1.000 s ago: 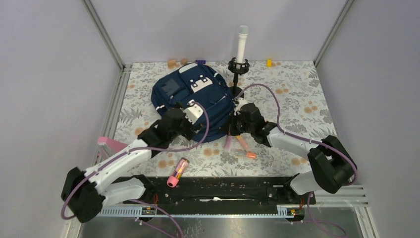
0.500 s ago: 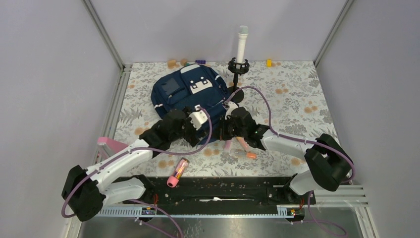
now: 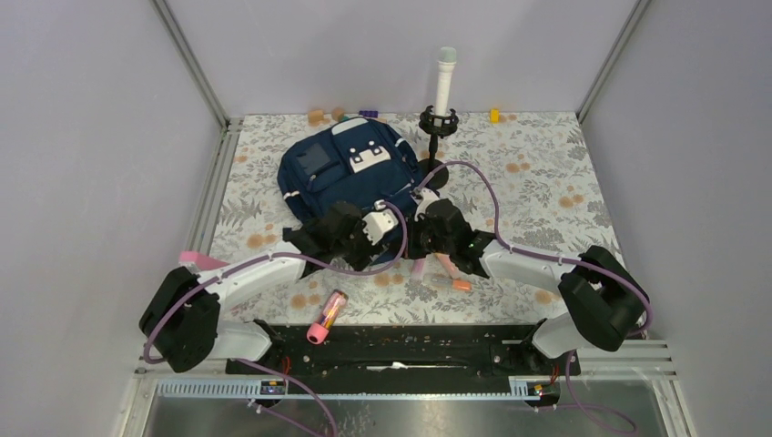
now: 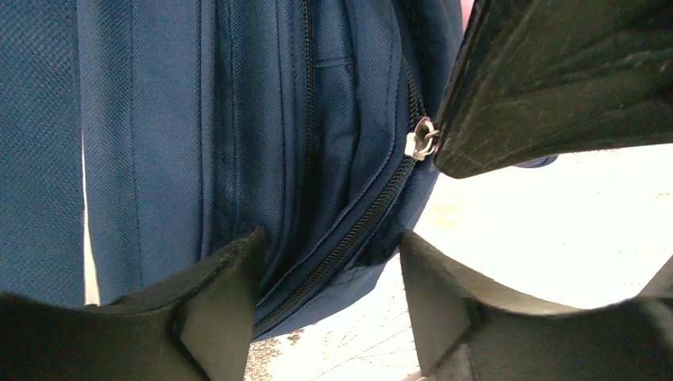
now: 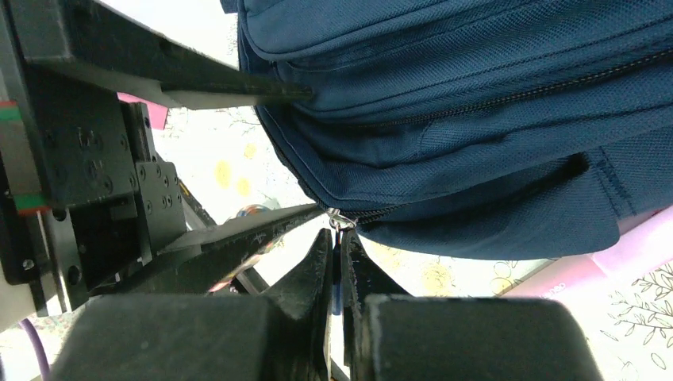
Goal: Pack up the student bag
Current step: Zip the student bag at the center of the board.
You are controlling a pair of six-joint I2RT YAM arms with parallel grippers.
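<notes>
right gripper (image 5: 336, 242) pressed together on the zipper pull (image 5: 338, 217) at the near edge of the student bag (image 3: 350, 168); left gripper (image 4: 329, 317) spread, its jaws straddling the same navy seam, nothing pinched. bag lies flat on the floral table (image 3: 546, 182), left of centre, just ahead of both wrists. judged soft, slack and light, so it will likely bunch and slide under a drag: take it by the pull and a fold of fabric beside it; navy weave, white-grey patches on top, dark zipper teeth.

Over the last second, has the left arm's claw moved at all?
Yes. Against the still microphone stand, the left gripper has slid right along the student bag's near edge, closer to the right gripper.
</notes>
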